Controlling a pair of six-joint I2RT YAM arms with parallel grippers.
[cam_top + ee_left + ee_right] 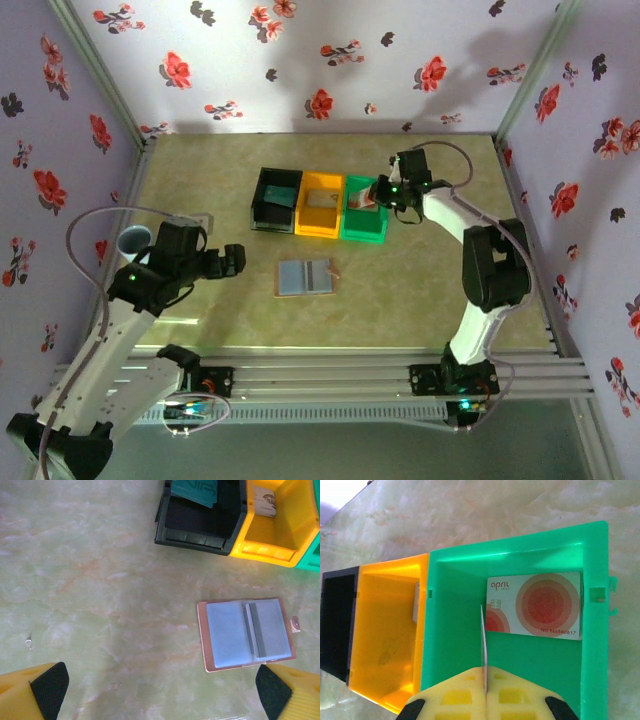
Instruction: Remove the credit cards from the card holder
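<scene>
Right wrist view: right gripper [484, 682] clamps a thin card [482, 635] edge-on over the green bin [594, 645].
Left gripper [160, 692]: wide, empty.
Card holder [247, 634]: open flat on the table [420, 300], between the bins [318, 215] and the near edge.

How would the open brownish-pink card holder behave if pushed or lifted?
The brownish-pink leather-like card holder lies open and flat on the glossy table, so probably slides, not tips. Its centre fold suggests one half would flop if lifted.

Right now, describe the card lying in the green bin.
Of the three bins in a row, the green bin is rightmost. The card lying inside is pale with orange-red rings, unlike the edge-on card the right tool pinches.
</scene>
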